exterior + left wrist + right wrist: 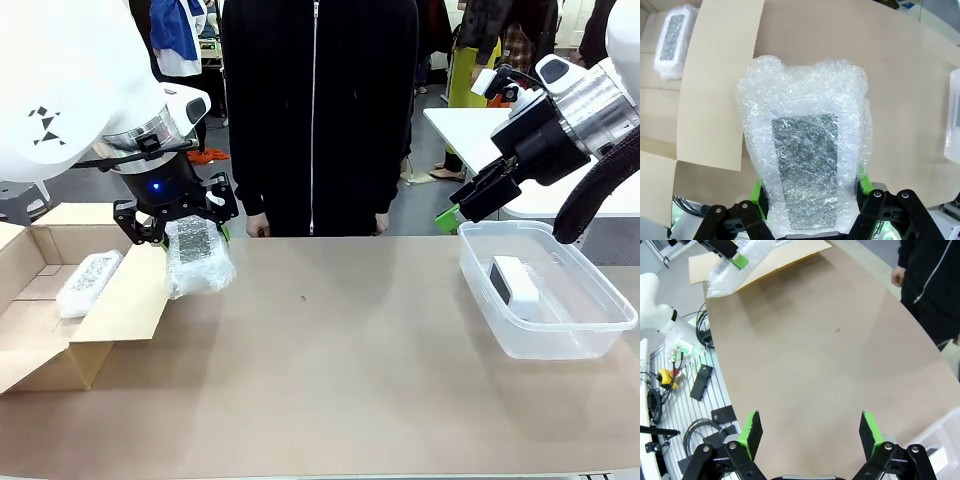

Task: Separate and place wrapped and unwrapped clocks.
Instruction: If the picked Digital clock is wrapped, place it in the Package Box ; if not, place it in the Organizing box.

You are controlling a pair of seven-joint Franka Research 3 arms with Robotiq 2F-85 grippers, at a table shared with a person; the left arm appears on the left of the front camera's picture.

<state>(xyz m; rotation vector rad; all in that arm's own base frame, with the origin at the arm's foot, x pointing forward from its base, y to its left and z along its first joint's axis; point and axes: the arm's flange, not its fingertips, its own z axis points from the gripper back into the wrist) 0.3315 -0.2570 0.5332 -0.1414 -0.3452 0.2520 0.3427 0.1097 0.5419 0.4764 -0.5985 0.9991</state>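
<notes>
While the brown cardboard box (60, 330) sits wide open at the nine o'clock edge of the table (330, 370), one wrapped clock (88, 282) already lies inside it, grey speckled panel up, tucked against the flap. Just to its three o'clock, the left gripper (176, 226) hangs above the box's inner flap, its jaws pinching a second wrapped clock (198, 256) by one end, the puffy bubble-wrap bundle dangling down and tilting over the flap's edge and the table beside it. From the left wrist camera that bundle (805, 160) rises between the green pads (758, 196), its grey panel facing the lens, with the boxed bundle (673, 41) off at eleven o'clock. Across the middle the tan table is bare, and a person in a black zip jacket (318, 110) stands at twelve o'clock at the far edge, one hand (258, 226) resting just at the rim. Over at three o'clock, the clear plastic tub (545, 325) holds the unwrapped clock (516, 280), a smooth white block lying flat on the tub floor. Above the tub's far left corner, the right gripper (470, 205) hovers with its jaws spread wide, nothing between them; its wrist camera shows the green pads (753, 432) well apart over bare tabletop.
</notes>
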